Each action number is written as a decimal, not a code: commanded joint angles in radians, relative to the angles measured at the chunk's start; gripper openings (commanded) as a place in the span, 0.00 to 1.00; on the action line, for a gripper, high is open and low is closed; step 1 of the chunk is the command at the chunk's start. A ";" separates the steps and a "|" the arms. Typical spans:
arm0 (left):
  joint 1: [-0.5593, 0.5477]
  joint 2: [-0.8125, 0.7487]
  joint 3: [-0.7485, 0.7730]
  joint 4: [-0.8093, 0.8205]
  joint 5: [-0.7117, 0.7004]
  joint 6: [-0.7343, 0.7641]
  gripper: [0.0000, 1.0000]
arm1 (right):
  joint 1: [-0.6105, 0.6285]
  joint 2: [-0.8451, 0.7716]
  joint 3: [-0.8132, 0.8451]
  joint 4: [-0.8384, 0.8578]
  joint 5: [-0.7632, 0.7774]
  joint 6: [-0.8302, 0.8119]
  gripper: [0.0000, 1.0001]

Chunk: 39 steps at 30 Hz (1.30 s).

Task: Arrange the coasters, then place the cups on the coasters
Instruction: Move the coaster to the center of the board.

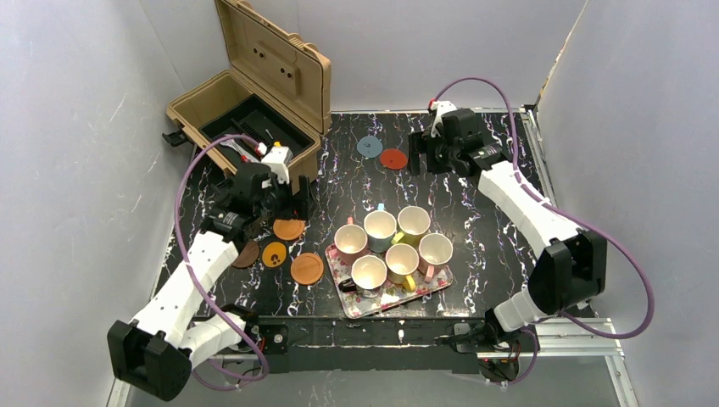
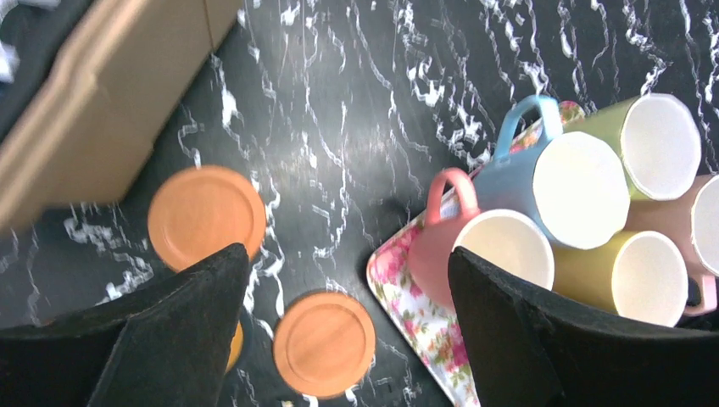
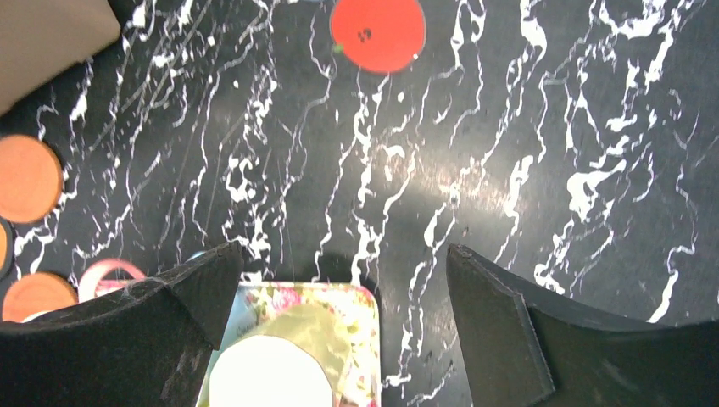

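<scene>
My left end effector [image 1: 297,202] wide, empty, near an orange coaster [image 1: 289,229]. My right end effector [image 1: 426,157] wide, near the red coaster [image 1: 392,158]. Cups [image 1: 396,246] crowd the tray [image 1: 428,291]. Risk: flat coasters skid on the worktop [image 1: 492,254] when pinched; left finger could clip the pink cup [image 2: 437,246].

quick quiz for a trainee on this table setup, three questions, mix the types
1. How many cups stand on the flowered tray?
2. True or false: a cup already sits on the red coaster.
3. What colour is the coaster lying right beside the red one at the far side of the table?

Key
1. Six.
2. False; it is bare.
3. The blue-grey coaster.
</scene>
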 commanded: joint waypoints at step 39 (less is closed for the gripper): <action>-0.013 0.437 -0.023 0.040 -0.199 -0.179 0.73 | -0.003 -0.307 -0.323 0.131 -0.141 0.026 0.99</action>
